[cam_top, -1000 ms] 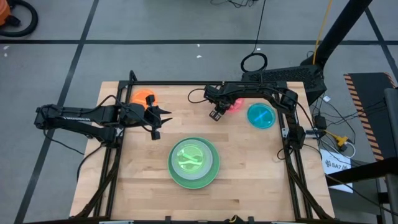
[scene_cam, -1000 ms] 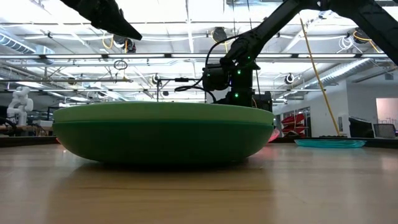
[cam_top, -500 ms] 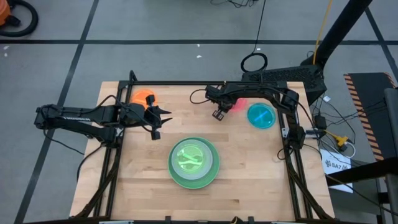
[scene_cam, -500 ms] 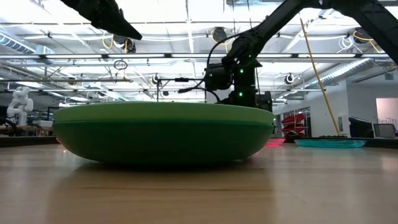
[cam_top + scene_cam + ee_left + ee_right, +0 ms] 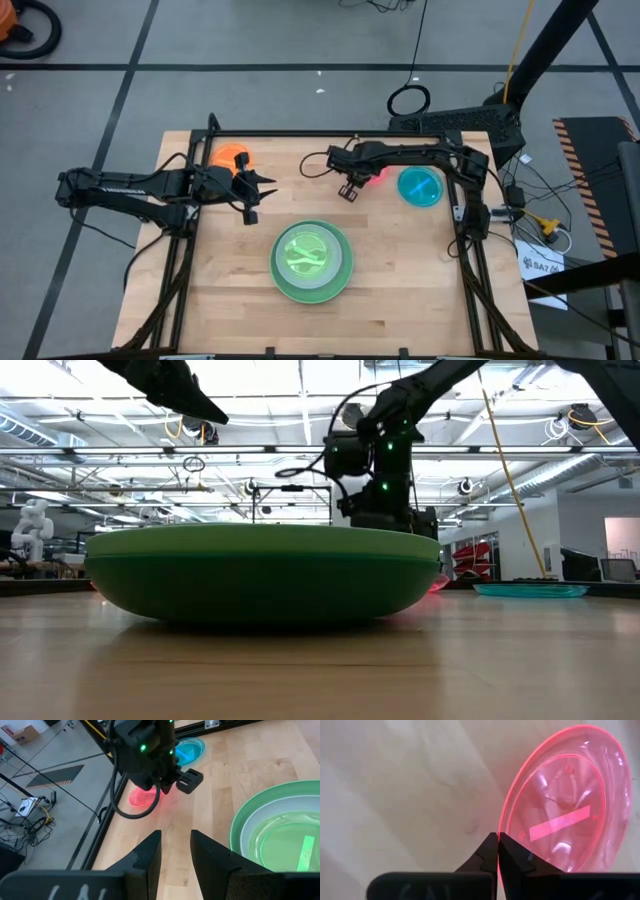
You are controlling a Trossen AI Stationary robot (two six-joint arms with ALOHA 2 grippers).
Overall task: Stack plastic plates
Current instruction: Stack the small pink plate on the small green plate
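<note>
A stack of plates [image 5: 312,261], dark green at the bottom and yellow-green on top, sits mid-table and fills the low view [image 5: 262,572]. An orange plate [image 5: 232,157] lies near the far left corner. A blue plate [image 5: 419,186] lies at the far right. My right gripper [image 5: 347,188] is shut on the red-pink plate [image 5: 378,174], left of the blue one. My left gripper [image 5: 252,200] hovers open between the orange plate and the stack, touching nothing. Its wrist view shows the open fingers [image 5: 175,845]. My right gripper [image 5: 498,842] pinches the red-pink plate's rim [image 5: 501,822] between its two fingers, on the side toward the table's left. The fingers reach down from above at a slant. The plate is tilted in the hold; whether it is clear of the table I cannot tell.
A black frame rail [image 5: 300,133] runs along the table's far edge. Bare wood lies between the stack and the far plates, and on the near side. Cables trail over the floor to the right of the table.
My right gripper has risen, as the low view shows, and shifted slightly toward the near edge, keeping the red-pink plate with it. The left arm has kept still.
</note>
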